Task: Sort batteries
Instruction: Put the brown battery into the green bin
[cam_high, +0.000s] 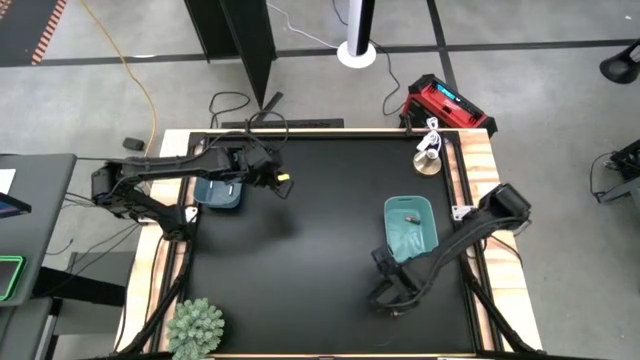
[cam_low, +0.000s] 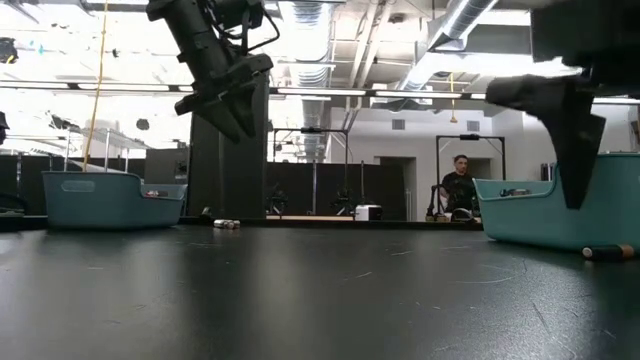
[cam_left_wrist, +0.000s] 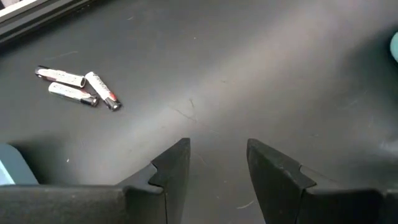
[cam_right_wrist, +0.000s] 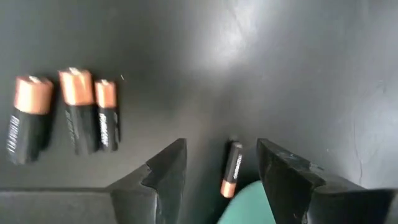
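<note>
Three whitish-silver batteries (cam_left_wrist: 78, 88) lie close together on the black table ahead of my left gripper (cam_left_wrist: 217, 144), which is open, empty and raised above the table (cam_low: 225, 100) next to the left teal bin (cam_high: 220, 192). My right gripper (cam_right_wrist: 221, 148) is open and empty too, hovering by the near end of the right teal bin (cam_high: 410, 225). Below it lie three dark batteries with copper ends (cam_right_wrist: 62, 112) side by side. A slimmer dark battery (cam_right_wrist: 231, 169) lies beside the bin's corner (cam_right_wrist: 249, 204); the low view shows it flat on the table (cam_low: 608, 253).
A small green plant (cam_high: 195, 325) stands at the table's near left corner. A brass object (cam_high: 430, 160) sits at the far right corner, and a red device (cam_high: 447, 103) lies beyond the far edge. A person (cam_low: 460, 185) is in the room behind.
</note>
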